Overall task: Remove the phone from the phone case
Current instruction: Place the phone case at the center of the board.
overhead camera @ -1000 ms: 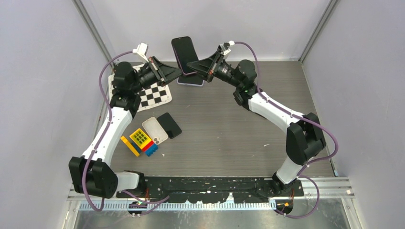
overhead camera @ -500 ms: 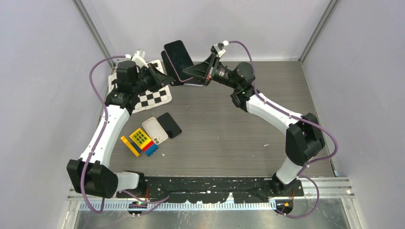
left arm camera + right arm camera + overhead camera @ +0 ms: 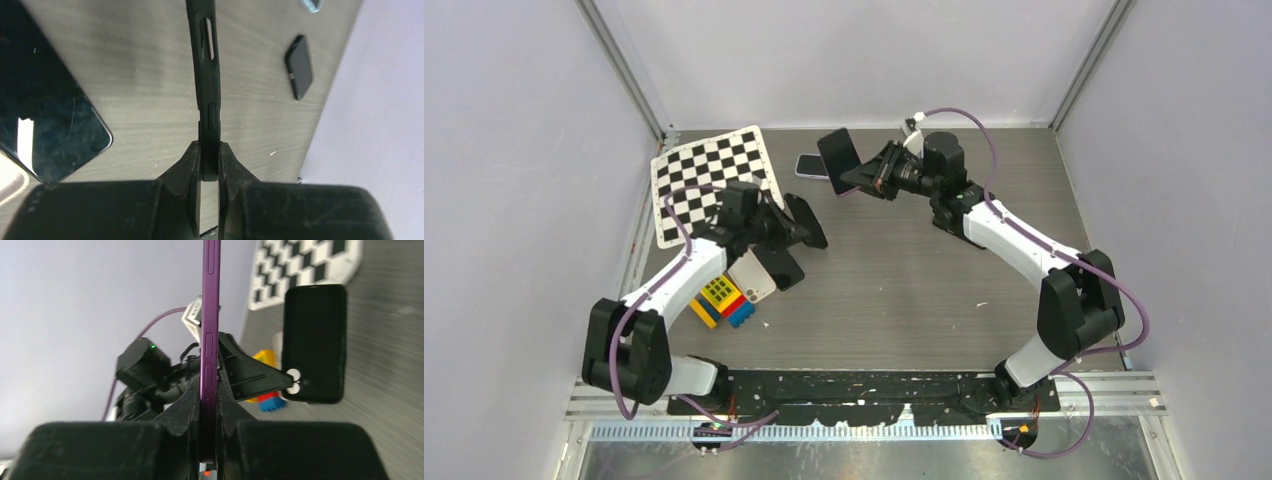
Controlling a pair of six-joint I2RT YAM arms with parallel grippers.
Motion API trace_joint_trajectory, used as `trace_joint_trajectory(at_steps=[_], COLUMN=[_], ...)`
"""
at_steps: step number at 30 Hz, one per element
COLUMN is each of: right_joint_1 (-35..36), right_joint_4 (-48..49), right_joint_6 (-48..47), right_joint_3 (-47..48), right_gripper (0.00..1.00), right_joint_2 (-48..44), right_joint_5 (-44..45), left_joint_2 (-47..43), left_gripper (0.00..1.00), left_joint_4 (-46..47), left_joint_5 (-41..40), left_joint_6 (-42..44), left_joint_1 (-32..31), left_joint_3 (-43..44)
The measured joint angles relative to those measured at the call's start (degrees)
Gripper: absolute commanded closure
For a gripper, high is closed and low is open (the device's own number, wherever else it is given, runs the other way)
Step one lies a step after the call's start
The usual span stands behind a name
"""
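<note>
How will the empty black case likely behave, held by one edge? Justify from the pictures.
The black case is probably bendy: the left gripper pinches only its thin edge, which looks slightly bowed. It is likely light, being a hollow shell with cut-outs. Its matte skin probably resists slipping.

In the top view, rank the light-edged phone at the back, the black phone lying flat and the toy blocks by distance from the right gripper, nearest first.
From the right gripper, shut on the purple phone:
1. light-edged phone: just to its left, at the back.
2. black phone: flat, mid-table, left of centre.
3. toy blocks: farthest, near left.
</note>
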Motion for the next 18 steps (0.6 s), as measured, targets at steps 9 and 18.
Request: trace_joint_trajectory(at_steps=[9,18], right_joint_1=[0.11,0.26], right_joint_4=[-16.59,-20.57], right_joint_6=[-10.82,-15.34], right_joint_3=[-0.26,-0.74], right_gripper=[0.99,0.99], right_joint_2=[3.19,11.17], right_joint_5=[3.32,4.07], left_joint_2=[6.38,16.15], left_gripper=[0.98,0.41], left_joint_4=[5.9,12.9], left_joint_5=[-6.27,-5.57], left_joint_6=[-8.5,-11.06], left_joint_1=[-4.66,-5.05], left_joint_3=[-4.79,-4.83])
